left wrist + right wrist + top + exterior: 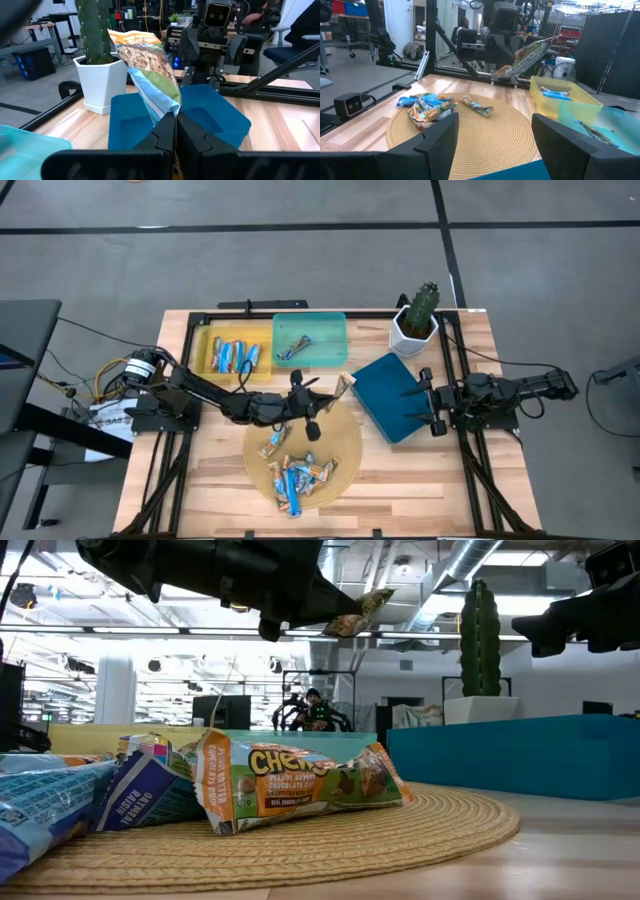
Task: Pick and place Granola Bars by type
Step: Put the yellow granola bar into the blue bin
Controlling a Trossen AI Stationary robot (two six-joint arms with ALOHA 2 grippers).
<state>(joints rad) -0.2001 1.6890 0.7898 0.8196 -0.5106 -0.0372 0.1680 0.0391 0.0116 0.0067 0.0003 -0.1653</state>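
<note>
Above a round woven mat [345, 442], the left gripper [340, 387] pinches one tan granola bar [346, 388] near its middle, fingers clamped tight, lifting it clear of the table beside the dark blue tray [396, 395]. Three trays sit on the table: yellow tray [204, 348], teal tray [318, 338] and dark blue. The right gripper [432, 402] waits at the blue tray's edge, jaws wide and empty.

Grey floor [300, 260], exposed ceiling ducts [470, 560]

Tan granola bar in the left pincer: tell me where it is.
The tan granola bar hangs pinched in the left pincer, above the mat's far edge, beside the dark blue tray.
</note>
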